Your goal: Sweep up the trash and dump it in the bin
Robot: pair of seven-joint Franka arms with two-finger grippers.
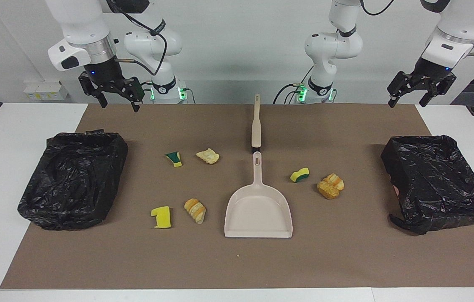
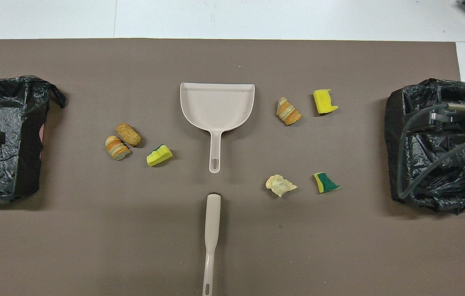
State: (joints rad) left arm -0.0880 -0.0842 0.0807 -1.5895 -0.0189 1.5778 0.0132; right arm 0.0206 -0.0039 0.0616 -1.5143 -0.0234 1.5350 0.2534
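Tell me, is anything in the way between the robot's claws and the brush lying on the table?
Nothing visible is. The beige plastic brush lies alone on the brown mat, with bare mat around its handle. The right end effector and the left end effector both hang open above the black-lined bins.

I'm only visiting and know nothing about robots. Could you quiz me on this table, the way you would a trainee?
1. True or false: some trash already lies in the beige dustpan.
2. How many trash pieces lie on the brown mat?
3. What lies nearest the dustpan's handle tip? A. the brush B. a black-lined bin C. the plain yellow sponge scrap

Key:
1. False; the dustpan is empty.
2. Seven.
3. A. Both pincers, left and right, hang open in the air, holding nothing.
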